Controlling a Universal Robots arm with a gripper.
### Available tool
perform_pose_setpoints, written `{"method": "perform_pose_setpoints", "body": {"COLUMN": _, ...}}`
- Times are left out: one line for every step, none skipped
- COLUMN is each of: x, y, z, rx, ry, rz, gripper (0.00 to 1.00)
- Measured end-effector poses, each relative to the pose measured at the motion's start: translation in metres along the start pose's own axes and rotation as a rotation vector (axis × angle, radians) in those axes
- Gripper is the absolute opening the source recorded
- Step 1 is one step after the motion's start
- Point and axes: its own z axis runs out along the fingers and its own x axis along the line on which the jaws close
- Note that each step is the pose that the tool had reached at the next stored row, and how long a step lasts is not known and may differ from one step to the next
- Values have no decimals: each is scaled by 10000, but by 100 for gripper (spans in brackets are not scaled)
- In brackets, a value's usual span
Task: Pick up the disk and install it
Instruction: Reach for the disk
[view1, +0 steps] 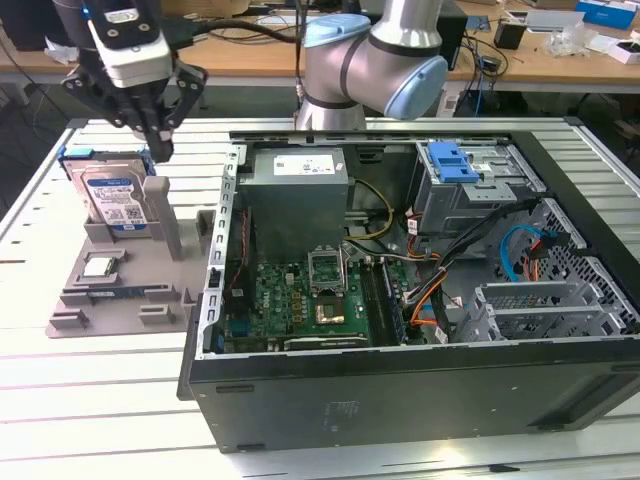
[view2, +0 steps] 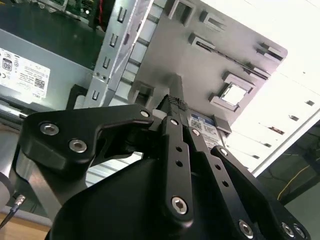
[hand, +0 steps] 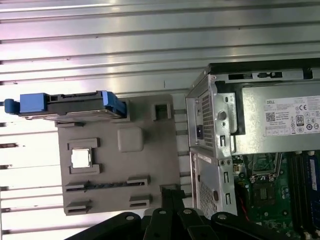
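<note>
Pincer (view1: 160, 148) hangs pinched shut and empty, just over the disk (view1: 113, 195) top edge, at the end nearer the computer case (view1: 400, 400). Worktop (view1: 35, 215) lies open past the far end.

Two printed labels, fine print too small to make out

A white sticker (hand: 292, 117) with black print sits on the grey metal power supply box (hand: 270, 142) in the open black computer case (view1: 400, 400); a blue-and-white label (view1: 125, 212) covers the face of the silver rectangular disk (view1: 108, 188).
</note>
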Motion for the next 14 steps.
{"method": "perform_pose_setpoints", "body": {"x": 39, "y": -2, "z": -1, "rx": 0, "ry": 0, "rz": -1, "gripper": 11}}
{"method": "perform_pose_setpoints", "body": {"x": 64, "y": -3, "z": -2, "rx": 0, "ry": 0, "rz": -1, "gripper": 11}}
{"method": "perform_pose_setpoints", "body": {"x": 98, "y": -5, "z": -2, "rx": 0, "ry": 0, "rz": -1, "gripper": 11}}
{"method": "perform_pose_setpoints", "body": {"x": 124, "y": -7, "z": -3, "rx": 0, "ry": 0, "rz": -2, "gripper": 11}}
{"method": "perform_pose_setpoints", "body": {"x": 189, "y": -10, "z": -5, "rx": 0, "ry": 0, "rz": 1, "gripper": 11}}
{"method": "perform_pose_setpoints", "body": {"x": 250, "y": -13, "z": -7, "rx": 1, "ry": 0, "rz": -1, "gripper": 11}}
{"method": "perform_pose_setpoints", "body": {"x": 284, "y": -15, "z": -7, "rx": 0, "ry": 0, "rz": -1, "gripper": 11}}
{"method": "perform_pose_setpoints", "body": {"x": 309, "y": -16, "z": -8, "rx": 0, "ry": 0, "rz": -2, "gripper": 11}}
{"method": "perform_pose_setpoints", "body": {"x": 349, "y": -18, "z": -9, "rx": 0, "ry": 0, "rz": -1, "gripper": 11}}
{"method": "perform_pose_setpoints", "body": {"x": 375, "y": -19, "z": -10, "rx": 0, "ry": 0, "rz": 0, "gripper": 11}}
{"method": "perform_pose_setpoints", "body": {"x": 409, "y": -21, "z": -11, "rx": 1, "ry": 0, "rz": 0, "gripper": 11}}
{"method": "perform_pose_setpoints", "body": {"x": 437, "y": -23, "z": -12, "rx": 1, "ry": 0, "rz": 0, "gripper": 11}}
{"method": "perform_pose_setpoints", "body": {"x": 461, "y": -25, "z": -12, "rx": 0, "ry": 0, "rz": -1, "gripper": 11}}
{"method": "perform_pose_setpoints", "body": {"x": 492, "y": -26, "z": -13, "rx": 1, "ry": 0, "rz": -1, "gripper": 11}}
